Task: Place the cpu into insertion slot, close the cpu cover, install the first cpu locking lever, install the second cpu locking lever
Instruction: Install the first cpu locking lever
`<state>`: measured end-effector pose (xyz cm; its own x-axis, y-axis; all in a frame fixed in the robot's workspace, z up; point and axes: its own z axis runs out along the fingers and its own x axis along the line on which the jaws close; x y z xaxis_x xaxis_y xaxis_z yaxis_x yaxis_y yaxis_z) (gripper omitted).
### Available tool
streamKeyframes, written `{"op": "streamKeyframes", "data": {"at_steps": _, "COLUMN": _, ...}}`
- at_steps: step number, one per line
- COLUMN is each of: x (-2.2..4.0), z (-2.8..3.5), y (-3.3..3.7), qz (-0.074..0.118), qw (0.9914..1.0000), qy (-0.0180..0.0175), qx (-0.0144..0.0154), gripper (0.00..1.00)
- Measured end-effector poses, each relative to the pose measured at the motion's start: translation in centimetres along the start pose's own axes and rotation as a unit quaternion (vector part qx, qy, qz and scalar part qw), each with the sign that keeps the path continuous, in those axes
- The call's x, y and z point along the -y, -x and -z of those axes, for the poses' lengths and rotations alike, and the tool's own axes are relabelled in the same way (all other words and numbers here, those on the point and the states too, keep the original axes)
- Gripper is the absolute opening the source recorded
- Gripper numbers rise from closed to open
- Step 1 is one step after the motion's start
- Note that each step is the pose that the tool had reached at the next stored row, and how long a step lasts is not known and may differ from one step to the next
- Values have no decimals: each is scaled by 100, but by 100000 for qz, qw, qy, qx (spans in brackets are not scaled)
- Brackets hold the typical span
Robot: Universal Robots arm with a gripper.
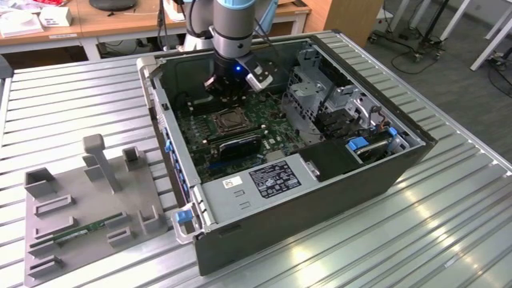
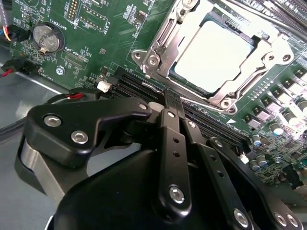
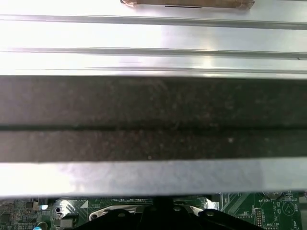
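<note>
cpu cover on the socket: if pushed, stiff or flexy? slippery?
Probably stiff: the cpu cover is a thin metal frame around a square opening, with the cpu showing through. Likely slippery, as its surface is bare and glossy. Lying flat over the cpu, it should resist a downward push.

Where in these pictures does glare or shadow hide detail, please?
In the exterior view, light is even, with soft reflections streaking the table; in the second wrist view, glare washes the cpu top nearly white while the gripper sits dark in the foreground; in the first wrist view, the table slats blow out bright beside the dark case wall.
</note>
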<state>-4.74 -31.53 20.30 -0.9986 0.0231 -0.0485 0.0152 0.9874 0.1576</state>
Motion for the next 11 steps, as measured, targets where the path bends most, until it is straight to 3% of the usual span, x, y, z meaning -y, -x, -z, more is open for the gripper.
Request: {"op": "streamKeyframes", "data": {"at_steps": 11, "x": -1, "z": -1, "y": 49, "qz": -6, "qw": 100000, "qy": -14, "qx": -6, "gripper": 11}}
